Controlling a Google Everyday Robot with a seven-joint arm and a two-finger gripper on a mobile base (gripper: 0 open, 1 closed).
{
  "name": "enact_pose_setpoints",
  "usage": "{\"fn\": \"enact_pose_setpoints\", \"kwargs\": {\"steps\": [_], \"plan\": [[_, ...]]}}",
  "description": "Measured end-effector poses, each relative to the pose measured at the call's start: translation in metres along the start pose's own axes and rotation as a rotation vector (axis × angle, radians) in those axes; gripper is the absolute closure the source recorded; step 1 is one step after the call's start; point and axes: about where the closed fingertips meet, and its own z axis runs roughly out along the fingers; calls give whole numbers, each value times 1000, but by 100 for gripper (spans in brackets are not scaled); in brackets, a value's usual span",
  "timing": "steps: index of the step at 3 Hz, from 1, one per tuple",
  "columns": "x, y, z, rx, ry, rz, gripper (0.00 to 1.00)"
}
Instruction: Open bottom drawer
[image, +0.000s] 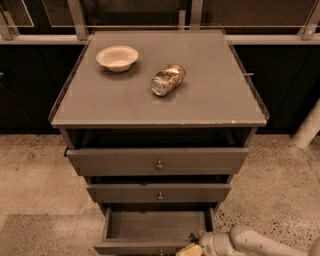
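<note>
The bottom drawer (157, 226) is the lowest of three grey drawers in the cabinet; it stands pulled out toward me, its inside bare, its front panel at the picture's lower edge. Its small knob (161, 252) barely shows at the bottom edge. My gripper (192, 248) comes in from the lower right on a pale arm (250, 242) and sits at the drawer's front right corner, partly cut off by the frame.
The top drawer (159, 161) and middle drawer (159, 192) stick out slightly. On the cabinet top (210, 100) stand a white bowl (117, 58) and a can (168, 79) on its side. Speckled floor lies on both sides; a white post (309, 127) stands right.
</note>
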Motion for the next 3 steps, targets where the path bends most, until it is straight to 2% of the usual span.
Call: {"fn": "enact_pose_setpoints", "kwargs": {"steps": [1,2,3], "plan": [[12,4,-12,17,9,37,0],[11,6,-13,18,10,40,0],[24,20,-36,53,7,66,0]]}}
